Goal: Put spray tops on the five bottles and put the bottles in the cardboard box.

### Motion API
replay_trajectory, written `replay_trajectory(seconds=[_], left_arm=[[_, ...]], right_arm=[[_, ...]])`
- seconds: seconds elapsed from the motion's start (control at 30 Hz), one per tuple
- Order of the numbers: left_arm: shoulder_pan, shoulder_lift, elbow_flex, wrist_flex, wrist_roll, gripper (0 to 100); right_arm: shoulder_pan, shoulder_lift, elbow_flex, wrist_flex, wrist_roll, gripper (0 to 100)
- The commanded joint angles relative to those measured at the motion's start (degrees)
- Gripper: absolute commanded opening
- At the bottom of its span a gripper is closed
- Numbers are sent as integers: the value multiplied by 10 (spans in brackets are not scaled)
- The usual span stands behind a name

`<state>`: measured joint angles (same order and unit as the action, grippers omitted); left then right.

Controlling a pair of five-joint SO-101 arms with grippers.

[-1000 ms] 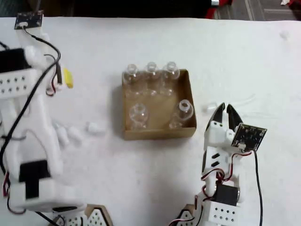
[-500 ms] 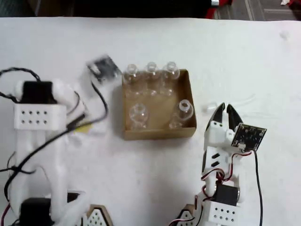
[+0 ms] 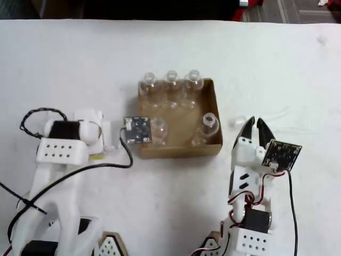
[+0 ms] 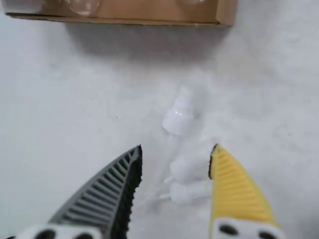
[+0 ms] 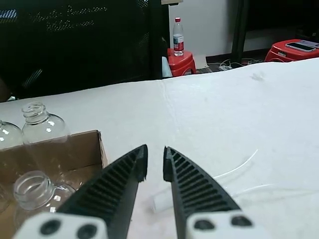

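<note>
Five clear bottles without tops stand in the cardboard box (image 3: 216, 114): three in the back row (image 3: 171, 79) and two in front (image 3: 209, 122). My left arm (image 3: 61, 149) hangs just left of the box. Its gripper (image 4: 175, 148) is open, pointing down at three white spray tops (image 4: 187, 167) lying close together on the table between and beyond the grey and yellow fingers. My right gripper (image 3: 254, 127) rests right of the box, its fingers nearly together with nothing between them. Another spray top (image 3: 237, 122) with a thin tube (image 3: 277, 113) lies just ahead of it.
The white tablecloth (image 3: 266, 58) runs open behind and to the right of the box. Beyond the table's far edge stand red stools (image 5: 180, 59) and dark furniture. The box's left wall (image 4: 124, 15) lies just beyond the left gripper.
My left arm swung from the far left edge toward the box and lowered its open gripper over the spray tops. The right arm has not moved.
</note>
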<state>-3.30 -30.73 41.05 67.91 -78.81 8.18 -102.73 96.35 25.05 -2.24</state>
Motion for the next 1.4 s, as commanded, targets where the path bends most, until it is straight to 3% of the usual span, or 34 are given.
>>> replay_trajectory(seconds=[0.0, 0.13, 0.37, 0.63, 0.83, 0.97, 1.13, 1.37], left_arm=[[37, -8, 11, -38, -27, 211], [79, 48, 4, -29, -44, 211], [80, 165, -40, -33, -44, 211], [71, 164, -48, -42, -46, 209], [51, 182, -10, -133, -44, 211], [43, 188, 2, -142, -39, 220], [29, 190, 0, -162, 9, 307], [28, 191, 41, -226, -4, 305]], right_arm=[[-9, -2, 5, -7, 5, 39], [-7, -2, 5, -7, 5, 39], [-7, -2, 5, -7, 5, 39], [-7, -2, 5, -7, 5, 39], [-8, -2, 5, -7, 5, 39], [-9, -2, 5, -7, 5, 39], [-9, -2, 5, -7, 5, 39], [-9, -2, 5, -7, 5, 39]])
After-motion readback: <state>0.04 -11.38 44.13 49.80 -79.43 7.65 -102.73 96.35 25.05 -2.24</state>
